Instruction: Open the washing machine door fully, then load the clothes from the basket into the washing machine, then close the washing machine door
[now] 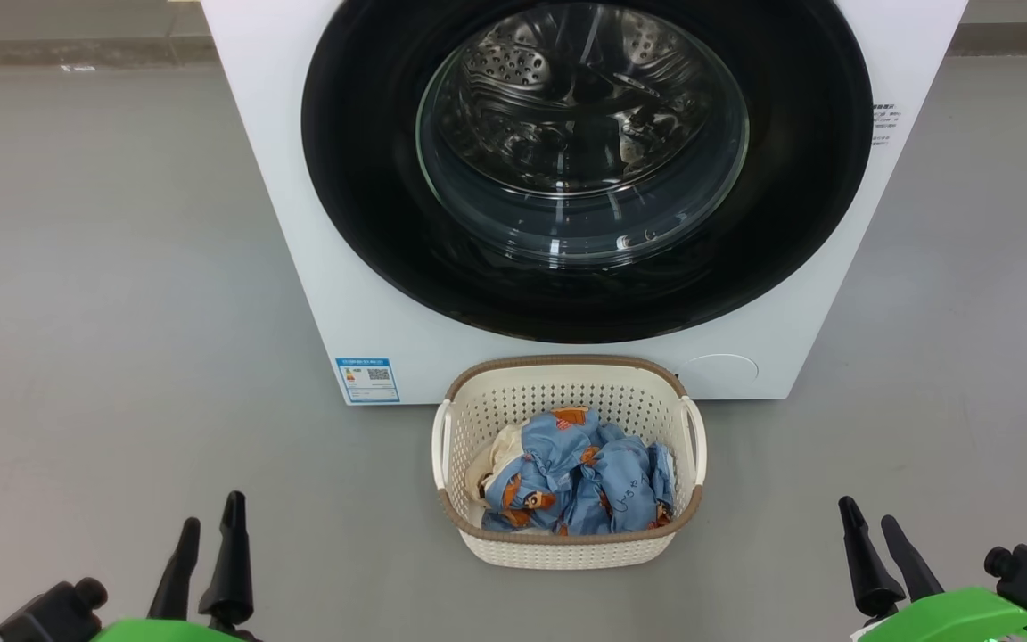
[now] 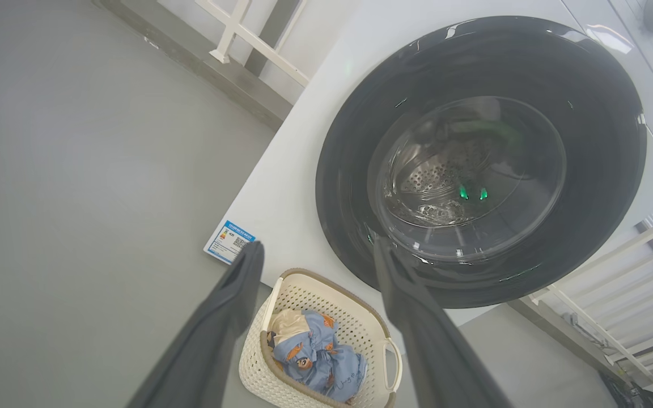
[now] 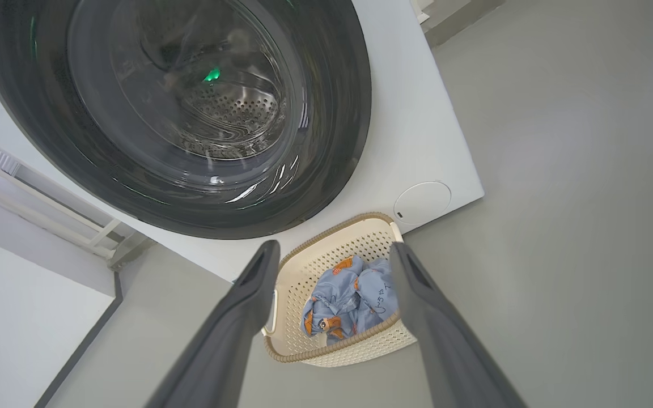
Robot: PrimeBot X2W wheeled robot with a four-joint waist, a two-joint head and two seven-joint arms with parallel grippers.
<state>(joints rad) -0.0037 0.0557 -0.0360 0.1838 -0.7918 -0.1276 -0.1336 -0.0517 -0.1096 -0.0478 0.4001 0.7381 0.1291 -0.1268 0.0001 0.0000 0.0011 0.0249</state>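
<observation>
1. The washing machine door (image 1: 585,160) is shut flat against the front of the washing machine (image 1: 299,267). Its black rim is glossy, and the steel drum shows through the glass bowl.
2. Right below the door, the basket (image 1: 567,553) sits on the grey floor (image 1: 121,312), just in front of the machine's base.
3. The clothes (image 1: 580,486) are heaped inside the basket: blue printed fabric, with a bit of cream cloth on the robot's left side of the pile.
4. The head view catches the blue label (image 1: 367,380) at the machine's lower left corner and a round cap (image 1: 718,374) at its lower right.
5. The left wrist view adds a white railing (image 2: 258,42) behind the machine and two green glints (image 2: 472,193) reflected in the door glass.
6. The right wrist view has the same round cap up close, with a wall and a rail beyond the machine.
7. The left gripper (image 1: 212,513) hangs low at the robot's left, well apart from the basket. Its fingers point towards the machine and are spread, with nothing between them.
8. The right gripper (image 1: 868,513) mirrors that on the other side, fingers released and empty.
</observation>
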